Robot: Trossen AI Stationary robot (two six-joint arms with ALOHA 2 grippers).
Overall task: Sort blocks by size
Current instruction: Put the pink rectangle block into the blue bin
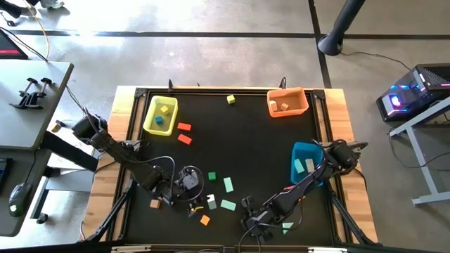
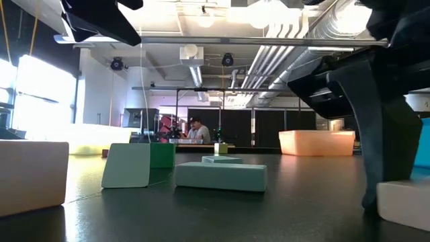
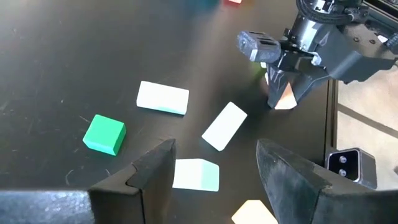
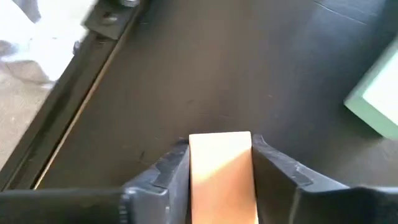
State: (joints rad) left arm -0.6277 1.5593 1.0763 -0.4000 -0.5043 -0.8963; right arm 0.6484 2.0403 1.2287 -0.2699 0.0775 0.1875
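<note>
Tan block [image 4: 221, 177] sits between our right gripper [image 4: 221, 163] fingers, both touching it. Left gripper [image 3: 214, 171] hangs open, empty. We risk the block twisting out if the grip lands off-centre.

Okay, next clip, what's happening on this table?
A two-armed robot is sorting small wooden blocks into bins. The right gripper is down at the near edge of the table, its jaws against both sides of a tan block. The left gripper hovers with open jaws over loose mint blocks. The yellow bin, orange bin and blue bin already hold some pieces.
</note>
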